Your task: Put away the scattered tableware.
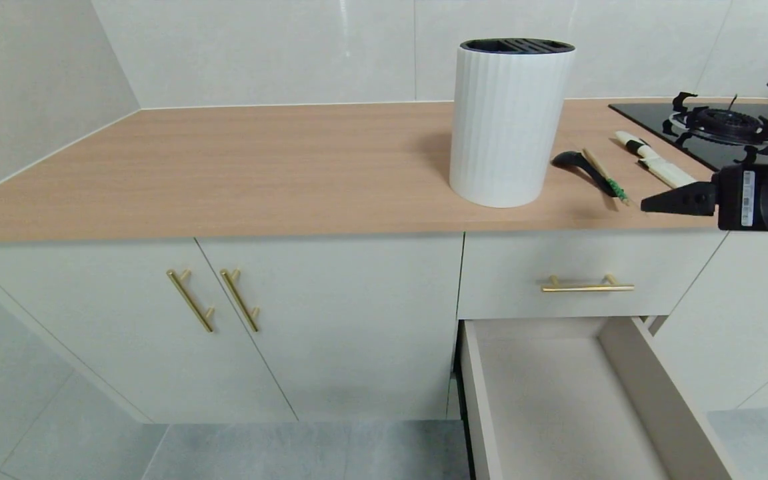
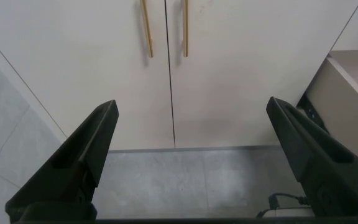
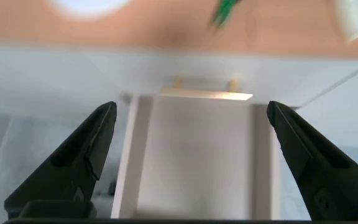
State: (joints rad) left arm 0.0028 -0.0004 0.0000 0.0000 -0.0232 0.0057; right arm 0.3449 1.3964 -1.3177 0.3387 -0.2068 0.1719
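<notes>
On the wooden counter (image 1: 257, 167), right of a tall white ribbed holder (image 1: 511, 123), lie a black spoon (image 1: 577, 162), chopsticks with green ends (image 1: 605, 177) and a white utensil (image 1: 654, 165). My right gripper (image 1: 651, 203) hovers at the counter's front edge, just right of the chopsticks and above the open drawer (image 1: 614, 373). In the right wrist view the gripper (image 3: 191, 112) stands open with nothing between its fingers, the drawer (image 3: 197, 168) under it and the green chopstick ends (image 3: 225, 12) beyond. My left gripper (image 2: 191, 106) is open and empty, low in front of the cabinet doors (image 2: 229, 74).
A black gas hob (image 1: 724, 127) occupies the counter's right end. A shut drawer with a gold handle (image 1: 587, 285) sits above the open one. Two cabinet doors with gold handles (image 1: 214, 300) are to the left. Tiled walls enclose the back and left.
</notes>
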